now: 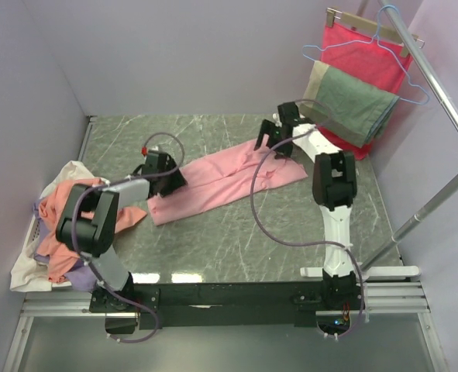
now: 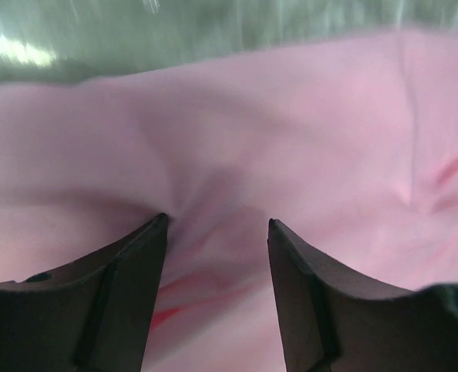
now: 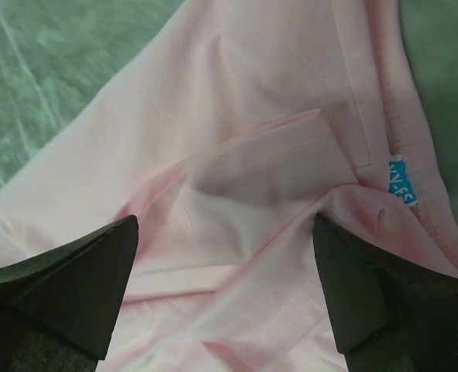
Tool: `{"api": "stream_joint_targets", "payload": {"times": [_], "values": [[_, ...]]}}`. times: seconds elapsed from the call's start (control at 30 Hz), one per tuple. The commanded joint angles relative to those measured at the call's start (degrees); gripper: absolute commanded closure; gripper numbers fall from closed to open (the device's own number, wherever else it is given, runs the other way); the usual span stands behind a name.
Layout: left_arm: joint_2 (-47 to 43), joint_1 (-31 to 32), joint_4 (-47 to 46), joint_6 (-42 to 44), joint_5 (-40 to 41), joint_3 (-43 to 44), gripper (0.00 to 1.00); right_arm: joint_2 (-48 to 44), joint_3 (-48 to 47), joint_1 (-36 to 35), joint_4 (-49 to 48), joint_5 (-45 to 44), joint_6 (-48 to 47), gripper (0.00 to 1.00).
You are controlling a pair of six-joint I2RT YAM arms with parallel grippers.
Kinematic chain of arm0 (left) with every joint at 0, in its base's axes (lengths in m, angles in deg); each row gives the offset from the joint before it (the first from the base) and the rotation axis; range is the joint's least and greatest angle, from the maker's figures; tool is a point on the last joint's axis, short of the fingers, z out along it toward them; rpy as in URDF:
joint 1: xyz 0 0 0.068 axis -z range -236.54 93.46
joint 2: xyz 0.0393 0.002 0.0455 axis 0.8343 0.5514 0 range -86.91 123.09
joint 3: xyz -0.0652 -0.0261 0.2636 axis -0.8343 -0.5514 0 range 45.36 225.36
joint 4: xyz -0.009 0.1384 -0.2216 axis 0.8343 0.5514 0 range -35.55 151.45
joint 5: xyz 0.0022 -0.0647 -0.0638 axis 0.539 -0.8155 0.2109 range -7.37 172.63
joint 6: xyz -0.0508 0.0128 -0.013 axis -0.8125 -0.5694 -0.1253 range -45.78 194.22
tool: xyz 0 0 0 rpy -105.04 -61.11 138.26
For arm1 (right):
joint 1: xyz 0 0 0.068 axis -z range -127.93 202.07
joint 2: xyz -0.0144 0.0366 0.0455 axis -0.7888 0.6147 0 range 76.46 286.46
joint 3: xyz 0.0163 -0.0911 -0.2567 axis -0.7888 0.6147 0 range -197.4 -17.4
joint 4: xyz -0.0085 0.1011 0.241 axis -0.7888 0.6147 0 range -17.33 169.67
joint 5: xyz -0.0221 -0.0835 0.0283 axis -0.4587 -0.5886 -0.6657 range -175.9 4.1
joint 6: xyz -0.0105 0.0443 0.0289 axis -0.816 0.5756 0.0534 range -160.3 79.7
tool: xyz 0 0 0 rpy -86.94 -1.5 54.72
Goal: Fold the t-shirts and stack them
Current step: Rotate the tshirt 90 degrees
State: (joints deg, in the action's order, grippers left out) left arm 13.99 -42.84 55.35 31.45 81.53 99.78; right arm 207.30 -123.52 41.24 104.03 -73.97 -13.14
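Light pink cotton t-shirt point(image 1: 222, 177): lies as a long diagonal strip across the middle of the grey-green marbled table point(image 1: 229, 244), running from low-left to upper-right. Left gripper point(image 2: 217, 225): at the shirt's left end, 2 fingers partly spread, tips pressed into the fabric, a pucker of cloth between them, nothing pinched. Right gripper point(image 3: 225, 225): at the shirt's right end, fingers spread wide over the collar area near a blue neck label point(image 3: 401, 180), holding nothing. Heap of salmon-orange, white and lilac t-shirts point(image 1: 58, 229): at the table's left edge
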Motion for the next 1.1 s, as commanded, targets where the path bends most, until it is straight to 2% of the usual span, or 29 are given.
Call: {"api": "stream_joint_targets", "payload": {"times": [0.0, 0.03, 0.13, 0.2, 0.23, 0.33, 0.37, 0.5, 0.57, 0.63, 0.67, 0.7, 0.77, 0.83, 0.87, 0.9, 1.03, 1.07], "values": [[-6.31, 6.6, 7.97, -4.95, -1.87, -14.11, 0.39, 11.6, -16.8, -4.54, 14.77, 2.31, -6.58, 0.0], [-7.46, 9.65, 7.62, -7.22, -2.32, -16.07, 0.39, 13.28, -23.01, -5.07, 16.96, 3.19, -7.63, 0.0], [-11.86, 16.16, 8.06, -11.88, -3.81, -22.06, 0.39, 19.26, -33.84, -6.57, 19.09, 7.31, -9.31, 0.0], [-15.01, 19.16, 8.23, -14.0, -5.04, -23.9, 0.39, 19.45, -34.76, -7.01, 16.39, 12.49, -10.28, 0.0], [-15.99, 22.22, 8.15, -15.06, -5.22, -23.91, 0.39, 18.32, -31.98, -7.1, 10.54, 14.25, -10.11, 0.0], [-19.51, 25.24, 16.56, -13.24, 0.2, -18.66, 0.4, 11.2, -23.37, -5.88, -1.24, 18.49, -7.57, 0.0], [-20.65, 25.24, 21.11, -12.53, 3.44, -15.16, 0.4, 6.92, -21.51, -5.52, -3.21, 18.49, -7.47, 0.0], [-28.02, 25.15, 28.52, -9.27, 13.65, -5.94, 0.34, -7.51, -5.64, -4.99, -13.32, 13.24, -9.31, 0.0], [-29.7, 24.89, 28.19, -6.12, 18.65, -1.62, 0.29, -14.98, -1.3, -4.99, -15.18, 10.85, -10.98, 0.0], [-30.94, 23.93, 19.87, 0.18, 18.6, -0.37, 0.19, -21.21, 4.94, -4.99, -14.92, 6.74, -10.99, 0.0], [-30.59, 23.31, 16.18, 2.92, 17.2, 0.77, 0.18, -23.16, 7.23, -5.08, -14.57, 4.45, -10.12, 0.0], [-28.59, 22.26, 9.01, 5.21, 14.58, 1.48, 0.17, -25.09, 11.77, -5.17, -13.96, 2.86, -9.15, 0.0], [-24.37, 20.68, 5.26, 10.32, 11.14, 4.81, 0.15, -30.28, 17.16, -5.34, -14.31, -1.36, -7.65, 0.0], [-14.8, 18.48, 3.58, 12.78, 3.94, 12.97, 0.19, -34.84, 23.4, -5.6, -12.99, -2.95, -5.89, 0.0], [-11.2, 18.04, 2.97, 13.58, 1.57, 18.83, 0.2, -36.26, 25.51, -5.61, -12.38, -6.96, -5.02, 0.0], [-4.47, 17.43, 2.35, 14.11, -1.24, 21.67, 0.21, -37.76, 29.62, -5.69, -11.93, -7.52, -4.49, 0.0], [10.43, 16.81, -0.03, 15.95, -15.89, 36.35, 0.24, -46.18, 39.92, -6.31, -12.54, -7.36, -3.16, 0.0], [13.33, 16.72, 0.75, 16.13, -17.16, 42.64, 0.24, -47.34, 41.6, -6.66, -12.46, -7.0, -2.9, 0.0]]}}
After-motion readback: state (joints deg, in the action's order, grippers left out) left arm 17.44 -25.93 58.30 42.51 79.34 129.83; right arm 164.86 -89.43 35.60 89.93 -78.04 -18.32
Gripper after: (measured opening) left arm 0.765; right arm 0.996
